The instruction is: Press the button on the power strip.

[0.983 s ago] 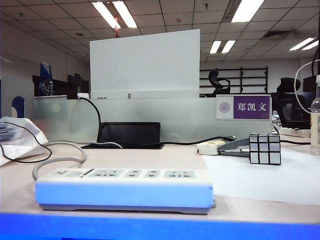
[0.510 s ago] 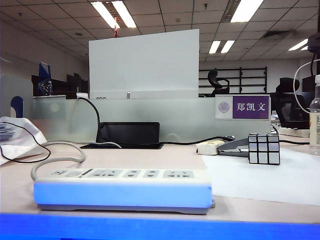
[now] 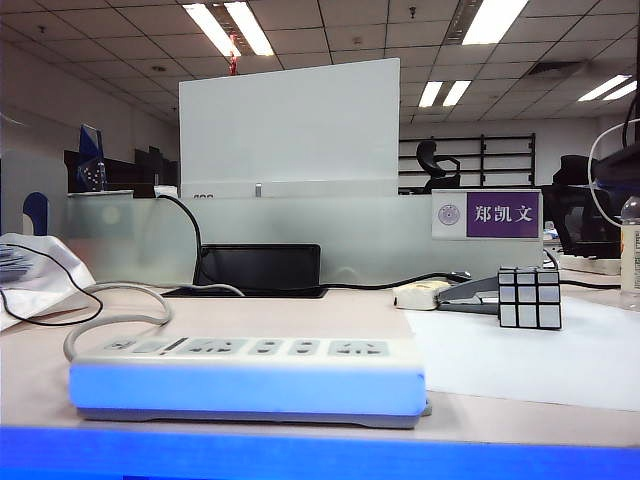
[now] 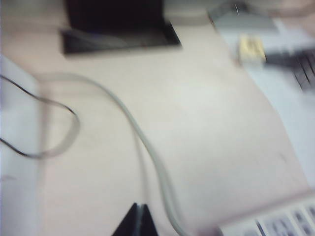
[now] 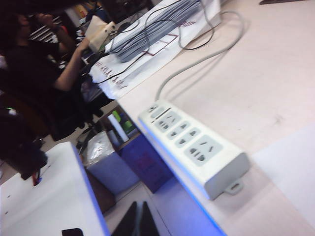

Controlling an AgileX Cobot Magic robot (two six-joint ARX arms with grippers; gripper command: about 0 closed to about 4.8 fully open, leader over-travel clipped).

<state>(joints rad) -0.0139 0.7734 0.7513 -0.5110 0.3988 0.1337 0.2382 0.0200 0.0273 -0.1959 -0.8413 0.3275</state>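
Left tool (image 4: 137,220) and right tool (image 5: 139,220), both pinched together, appear only in wrist views.

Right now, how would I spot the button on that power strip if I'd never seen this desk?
Find the long white power strip lying along the desk's front edge. Follow it to the end where the grey cord comes out. The button is the small flat grey switch there, with no slots, unlike the sockets beside it.

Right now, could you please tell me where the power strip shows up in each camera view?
Exterior view: power strip lies front and centre, cord end on the left.
Left wrist view: only one blurred end at the lower right corner.
Right wrist view: whole strip along the table edge.
Shared landmark: its grey cord.
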